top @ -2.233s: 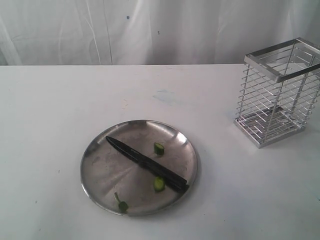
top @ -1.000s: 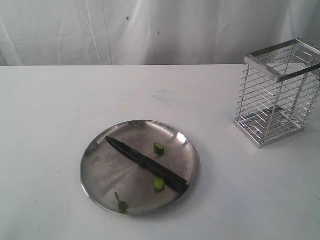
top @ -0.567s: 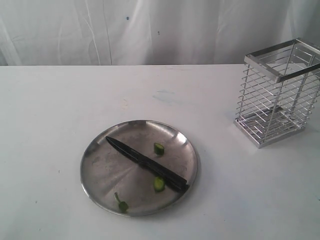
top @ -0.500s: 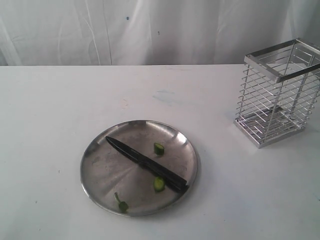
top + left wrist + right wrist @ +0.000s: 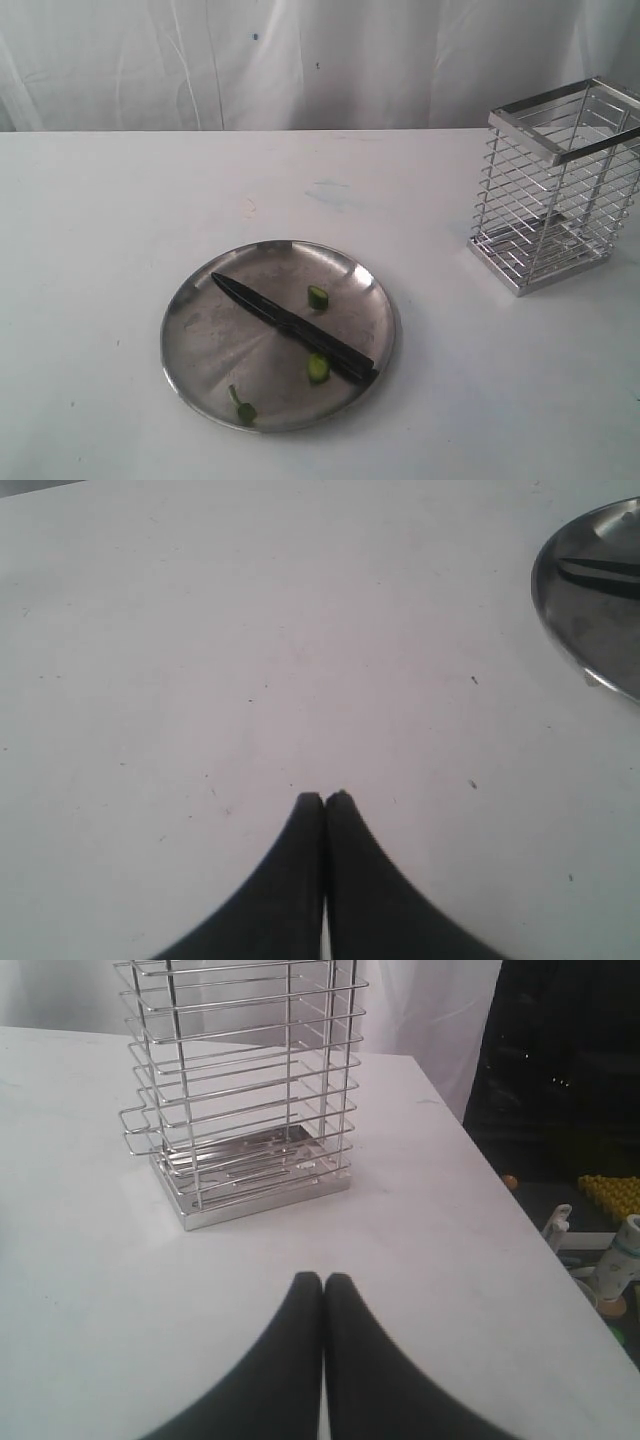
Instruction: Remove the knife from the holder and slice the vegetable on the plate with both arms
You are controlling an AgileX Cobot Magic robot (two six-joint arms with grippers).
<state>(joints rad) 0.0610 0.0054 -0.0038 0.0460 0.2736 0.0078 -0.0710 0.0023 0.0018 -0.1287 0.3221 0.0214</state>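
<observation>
Steel plate point(image 5: 200, 340) is seen lower centre, holder point(image 5: 555, 190) at right. Left gripper point(image 5: 323, 798) and right gripper point(image 5: 323, 1278) are pressed together, nothing pinched. Knife point(image 5: 290, 328) is laid diagonally on plate, vegetable chunks point(image 5: 318, 368) scattered beside it.

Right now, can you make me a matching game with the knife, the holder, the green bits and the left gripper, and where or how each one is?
Things:
1. knife
2. holder
3. green chili bits
4. left gripper

Place or state:
A. shut, holding nothing
B. standing upright on the table, nothing inside
C. three small pieces, apart from each other on the plate
D. lying flat across the plate

Right pairs: 1-D, 2-B, 3-C, 4-A.
</observation>
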